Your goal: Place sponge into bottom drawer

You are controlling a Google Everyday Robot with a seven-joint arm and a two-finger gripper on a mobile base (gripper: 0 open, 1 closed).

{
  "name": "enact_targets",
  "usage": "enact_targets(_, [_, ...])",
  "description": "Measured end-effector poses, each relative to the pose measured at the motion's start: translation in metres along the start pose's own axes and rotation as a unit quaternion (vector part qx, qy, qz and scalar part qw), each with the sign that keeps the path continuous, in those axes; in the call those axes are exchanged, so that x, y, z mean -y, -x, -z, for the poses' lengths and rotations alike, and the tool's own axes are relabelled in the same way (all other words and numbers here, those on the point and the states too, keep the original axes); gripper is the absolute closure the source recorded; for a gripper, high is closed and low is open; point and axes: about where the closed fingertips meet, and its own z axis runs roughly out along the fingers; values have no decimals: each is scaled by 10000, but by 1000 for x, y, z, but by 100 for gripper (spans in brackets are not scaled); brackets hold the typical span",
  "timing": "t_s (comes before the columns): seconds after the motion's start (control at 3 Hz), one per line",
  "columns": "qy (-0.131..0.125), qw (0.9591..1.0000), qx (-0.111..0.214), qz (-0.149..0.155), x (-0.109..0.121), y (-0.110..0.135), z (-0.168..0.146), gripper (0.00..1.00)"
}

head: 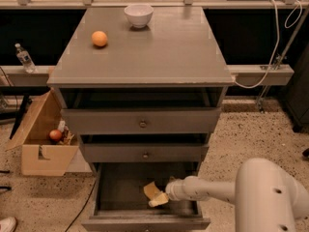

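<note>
1. My gripper (162,197) is down inside the bottom drawer (118,191), at the end of the white arm (207,189) that reaches in from the right.
2. The sponge (152,192) sits right at the gripper's tip, touching it on its left side, tilted, over the dark floor of the drawer. It lies towards the drawer's front right part.
3. I cannot tell from here whether the gripper is clamped on the sponge or has let it go.
4. The bottom drawer is pulled out wide; its front panel (145,224) runs just below the gripper.
5. Just above the gripper is the middle drawer (116,153) and above that the top drawer (106,122), each pulled out a little, with a small round knob on each.
6. High above the gripper, on the cabinet top (159,52), the orange (99,38) lies up and to the left, and a white bowl (138,15) stands farther back, well apart from it.
7. Far to the gripper's left, on the speckled floor, an open cardboard box (38,153) stands with a small red round thing (55,135) inside.
8. Higher on that side, a clear bottle (24,58) stands on a ledge.
</note>
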Motion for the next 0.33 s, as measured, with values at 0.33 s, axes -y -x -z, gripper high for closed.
enact_targets(0.33, [189, 9993, 281, 138, -3, -6, 42, 0])
